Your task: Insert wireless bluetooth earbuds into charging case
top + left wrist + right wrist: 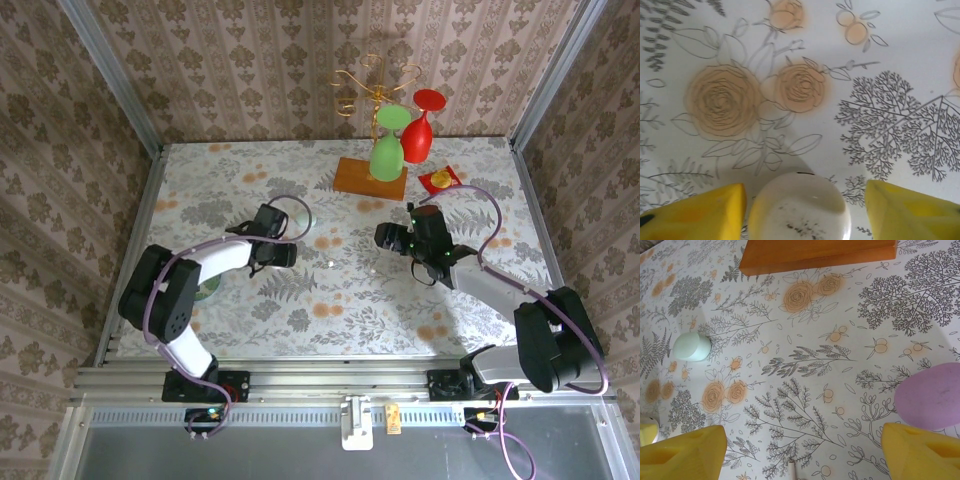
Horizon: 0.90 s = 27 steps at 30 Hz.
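In the left wrist view a white oval charging case (799,207) lies on the flowered cloth between my yellow fingers. My left gripper (805,200) is open around it: the left finger (715,212) is at its side and the right finger (905,210) stands a little apart. My right gripper (802,442) is open and low over the cloth. The stem of a whitish earbud (791,469) pokes in at the bottom edge between its fingers. A purple case (932,395) lies by its right finger, and a mint-green case (691,346) sits far left. From above, the left gripper (288,250) and the right gripper (387,238) face each other.
A wooden base (370,178) at the back centre carries a gold rack with a green glass (388,150) and a red glass (420,130) hanging upside down. A red and yellow packet (440,180) lies to its right. Metal rails frame the table.
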Available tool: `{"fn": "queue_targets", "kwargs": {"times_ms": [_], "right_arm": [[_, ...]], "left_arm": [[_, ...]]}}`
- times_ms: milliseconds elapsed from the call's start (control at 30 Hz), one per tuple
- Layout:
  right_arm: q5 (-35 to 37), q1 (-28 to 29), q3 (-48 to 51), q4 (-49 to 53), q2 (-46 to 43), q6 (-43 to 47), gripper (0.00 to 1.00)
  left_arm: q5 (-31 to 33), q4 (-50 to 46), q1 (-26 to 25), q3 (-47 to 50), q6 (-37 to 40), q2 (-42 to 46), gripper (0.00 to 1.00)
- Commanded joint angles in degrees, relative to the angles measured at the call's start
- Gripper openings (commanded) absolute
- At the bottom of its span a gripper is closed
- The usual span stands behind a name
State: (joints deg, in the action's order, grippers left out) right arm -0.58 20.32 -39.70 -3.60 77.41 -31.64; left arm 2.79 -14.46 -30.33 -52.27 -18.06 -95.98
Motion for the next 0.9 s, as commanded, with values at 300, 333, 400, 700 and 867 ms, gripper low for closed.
{"fn": "queue_targets", "kwargs": {"times_ms": [300, 333, 400, 700, 867], "right_arm": [[-0.37, 0.34, -1.95, 0.26, 0.74, 0.69, 0.81], [-0.55, 0.38, -2.01, 0.1, 0.73, 0.72, 0.81], [-0.82, 0.43, -2.03, -0.02, 0.81, 0.81, 0.81], [-2.31, 1.65, -2.81, -0.63, 1.96, 1.38, 0.81], [-2.98, 1.99, -3.17, -0.79, 3.77, 1.12, 0.81]], "left_arm": [[-5.61, -7.02, -3.77, -2.76, -6.23, 0.25, 0.65], [-7.45, -6.66, -4.26, -2.18, -7.41, 0.79, 0.68], [-9.9, -5.15, -5.06, -1.07, -9.7, 1.65, 0.74], [-5.46, -4.23, -5.35, 0.06, -12.54, 3.67, 0.78], [-2.48, -7.05, -6.21, -1.57, -11.77, 3.28, 0.79]]}}
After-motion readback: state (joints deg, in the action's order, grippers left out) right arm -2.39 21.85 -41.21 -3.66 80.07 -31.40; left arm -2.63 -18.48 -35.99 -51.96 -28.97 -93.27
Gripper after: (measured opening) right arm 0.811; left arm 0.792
